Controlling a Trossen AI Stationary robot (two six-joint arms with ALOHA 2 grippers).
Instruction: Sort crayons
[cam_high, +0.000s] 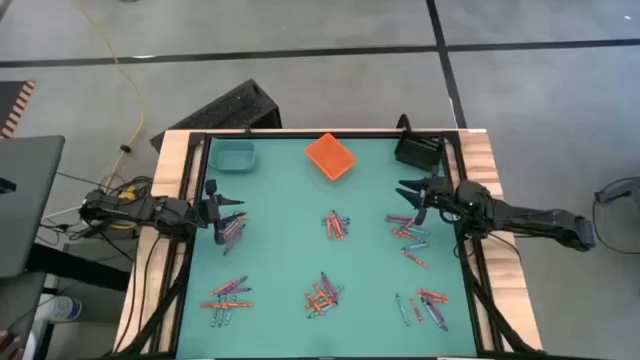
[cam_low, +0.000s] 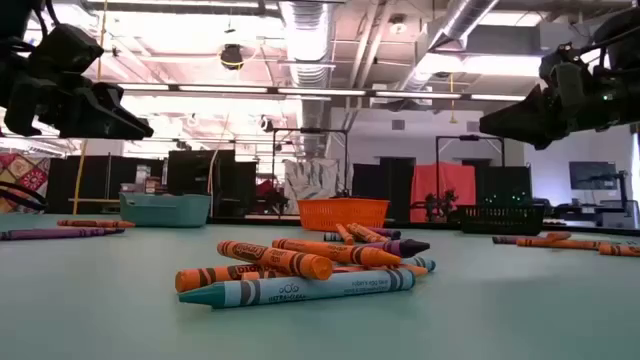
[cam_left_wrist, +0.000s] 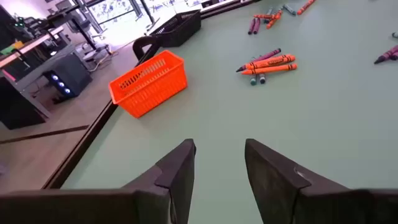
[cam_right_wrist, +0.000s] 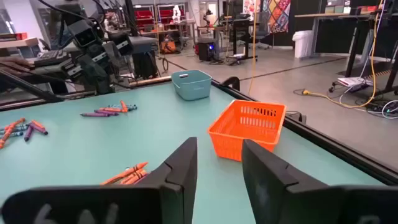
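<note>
Wax crayons (cam_high: 336, 225): we judged them light, stiff, slippery; pinch mid-barrel.
Left hand (cam_high: 226, 214): spread, empty.
Right hand (cam_high: 410, 195): spread, empty.

Overhead camera looked straight down from well above, taking in the whole teal-topped table (cam_high: 280, 250). Table-height camera sat at the 6 o'clock edge, facing 12 o'clock, very near a pile of paper-wrapped wax crayons (cam_low: 300, 270). Left wrist camera looked toward 2 o'clock across the tabletop; right wrist camera toward 10 o'clock. All four views shared the orange slotted plastic basket (cam_high: 330, 156) at 12 o'clock, seen far off at table height and near from both wrists.
</note>
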